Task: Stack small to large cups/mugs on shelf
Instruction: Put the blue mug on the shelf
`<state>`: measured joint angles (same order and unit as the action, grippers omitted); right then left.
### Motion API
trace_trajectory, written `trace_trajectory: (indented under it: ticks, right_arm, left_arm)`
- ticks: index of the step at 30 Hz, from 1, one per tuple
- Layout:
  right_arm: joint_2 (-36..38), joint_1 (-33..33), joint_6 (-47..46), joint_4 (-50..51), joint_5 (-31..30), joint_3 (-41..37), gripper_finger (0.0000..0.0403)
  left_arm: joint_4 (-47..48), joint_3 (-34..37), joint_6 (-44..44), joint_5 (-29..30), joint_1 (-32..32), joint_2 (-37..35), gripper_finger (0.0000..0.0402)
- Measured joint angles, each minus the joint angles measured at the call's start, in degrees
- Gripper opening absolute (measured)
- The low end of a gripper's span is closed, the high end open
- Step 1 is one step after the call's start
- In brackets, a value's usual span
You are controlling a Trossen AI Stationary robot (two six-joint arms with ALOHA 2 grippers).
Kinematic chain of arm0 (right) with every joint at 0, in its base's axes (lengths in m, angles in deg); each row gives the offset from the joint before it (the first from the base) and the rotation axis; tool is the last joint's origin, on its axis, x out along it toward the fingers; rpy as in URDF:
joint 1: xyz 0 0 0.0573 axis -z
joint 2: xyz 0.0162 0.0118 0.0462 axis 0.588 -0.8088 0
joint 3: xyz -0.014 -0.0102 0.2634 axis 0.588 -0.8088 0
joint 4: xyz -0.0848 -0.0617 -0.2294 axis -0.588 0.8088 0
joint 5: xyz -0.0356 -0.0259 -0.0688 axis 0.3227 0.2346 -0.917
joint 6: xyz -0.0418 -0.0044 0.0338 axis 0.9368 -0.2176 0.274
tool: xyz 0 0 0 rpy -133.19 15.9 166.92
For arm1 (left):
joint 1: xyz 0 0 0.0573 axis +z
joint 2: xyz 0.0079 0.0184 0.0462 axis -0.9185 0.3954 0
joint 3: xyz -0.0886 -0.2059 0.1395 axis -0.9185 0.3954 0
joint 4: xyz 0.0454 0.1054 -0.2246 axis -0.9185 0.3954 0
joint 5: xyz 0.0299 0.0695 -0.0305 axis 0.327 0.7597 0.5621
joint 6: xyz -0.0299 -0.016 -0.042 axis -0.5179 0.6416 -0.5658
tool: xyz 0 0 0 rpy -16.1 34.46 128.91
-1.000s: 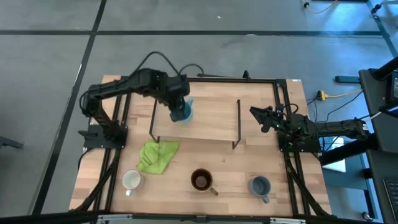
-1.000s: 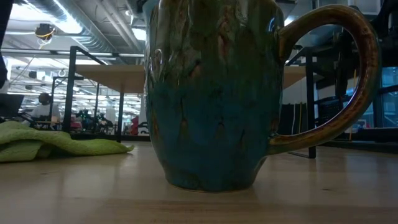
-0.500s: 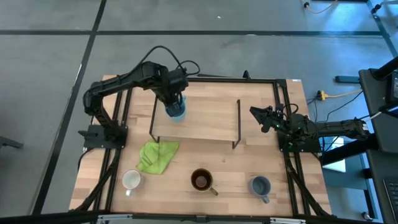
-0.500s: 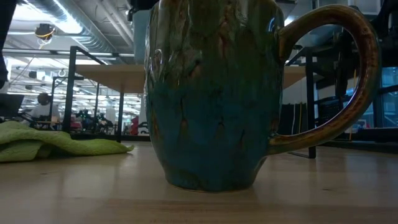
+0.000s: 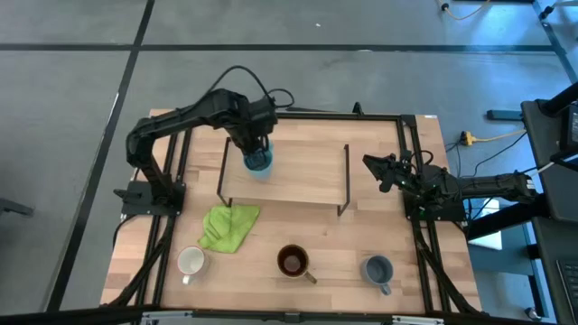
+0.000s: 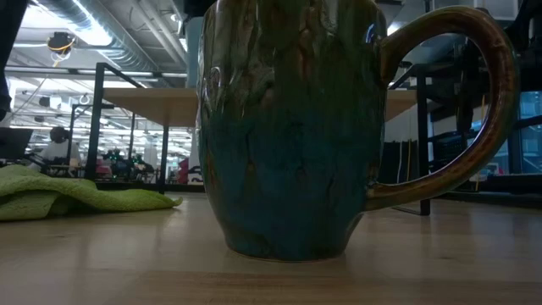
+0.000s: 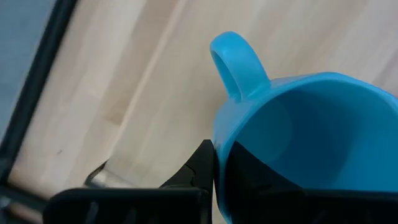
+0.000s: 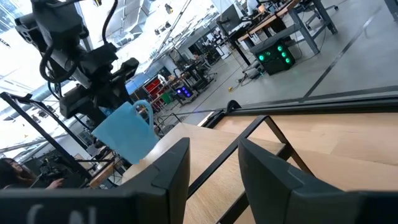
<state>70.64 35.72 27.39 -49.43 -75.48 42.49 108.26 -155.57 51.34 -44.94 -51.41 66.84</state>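
High view, left to right: the white mug (image 5: pixel 190 262) is sitting at lower left, the green cloth (image 5: pixel 228 226) just above and right of it. The left gripper (image 5: pixel 256 150) is hovering over the left end of the shelf (image 5: pixel 298 181), pinching the rim of the light blue mug (image 5: pixel 258 162). The brown mug (image 5: pixel 293 261) is standing at lower centre, the grey-blue mug (image 5: pixel 377 269) at lower right. The right gripper (image 5: pixel 372 166) is waiting at centre right, beside the shelf's right end, its fingers standing apart and empty.

The left wrist view is adding the grip detail: one dark finger (image 7: pixel 202 167) is pressing the outside of the mug wall, the other inside the cup, and the handle (image 7: pixel 239 62) is pointing away from the fingers. The right wrist view is showing the blue mug tilted, hanging above the shelf board; whether it is touching the board cannot be told.

The low view is filled by the brown mug, its rim cut off at the top; the shelf is showing only in part behind it, and the blue mug is hidden there but for a sliver past the brown mug's upper left edge.
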Motion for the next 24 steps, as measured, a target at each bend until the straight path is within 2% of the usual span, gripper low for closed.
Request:
trace_trajectory:
  ticks: [2,7,24]
  right_arm:
    - [0.01,0.00,0.00,-0.02,0.07,0.00,0.0138]
    - [0.01,0.00,0.00,0.33,0.29,0.00,0.0138]
    - [-0.01,0.00,0.00,0.47,0.42,0.00,0.0138]
  left_arm:
    - [-1.52,0.00,0.70,-1.20,-0.32,1.00,0.0014]
    - [-0.54,0.02,1.85,0.17,-0.87,2.91,0.0014]
    - [-1.60,0.02,2.89,3.14,-0.03,3.00,0.0020]
